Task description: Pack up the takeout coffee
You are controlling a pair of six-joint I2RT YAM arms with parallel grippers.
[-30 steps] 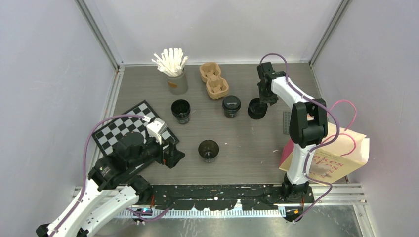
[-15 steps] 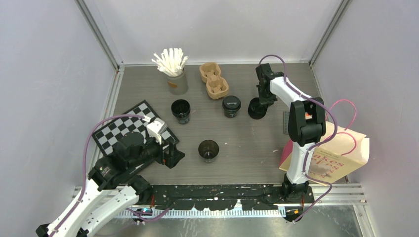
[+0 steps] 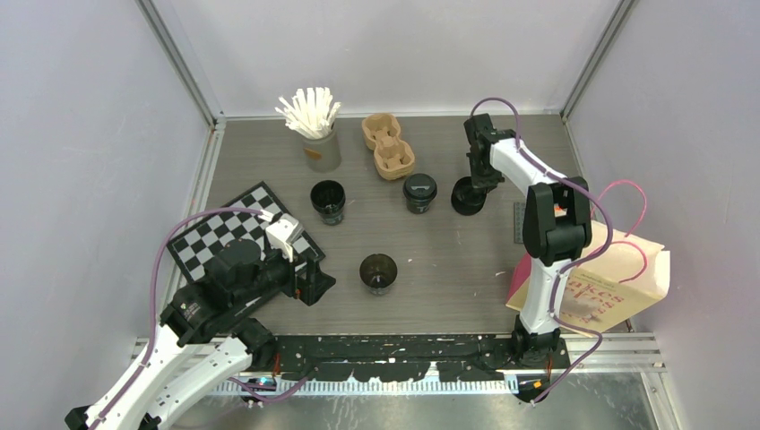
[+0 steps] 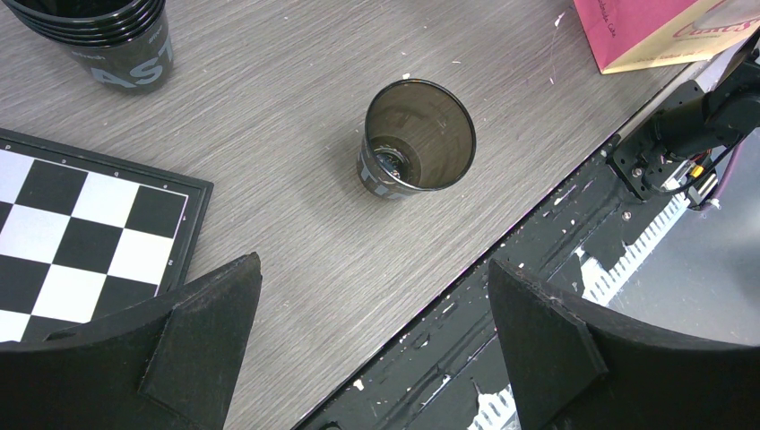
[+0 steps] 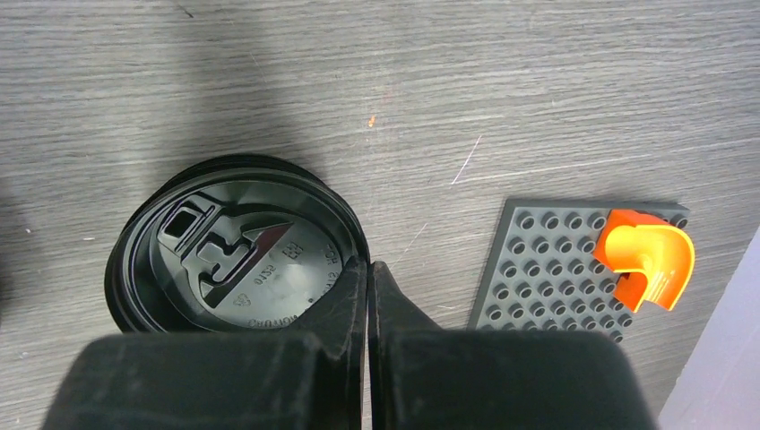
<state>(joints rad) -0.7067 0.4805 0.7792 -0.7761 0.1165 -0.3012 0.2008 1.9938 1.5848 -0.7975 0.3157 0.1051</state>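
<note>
Sitting closed together at the rim of the lid (image 5: 235, 262), the right end effector (image 5: 367, 266) may slip off or merely drag it; the left end effector (image 4: 372, 263) hangs apart.

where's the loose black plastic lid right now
In top view the round black plastic lid lies back right, just right of the lidded black paper cup, under the right gripper.

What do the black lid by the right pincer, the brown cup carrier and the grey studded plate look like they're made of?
Black lid: thin glossy plastic, judging by its sheen and embossed markings. Cup carrier: probably moulded paper pulp, matte brown with soft rounded wells. Studded plate: hard matte plastic, likely a toy building plate, given its even studs.
</note>
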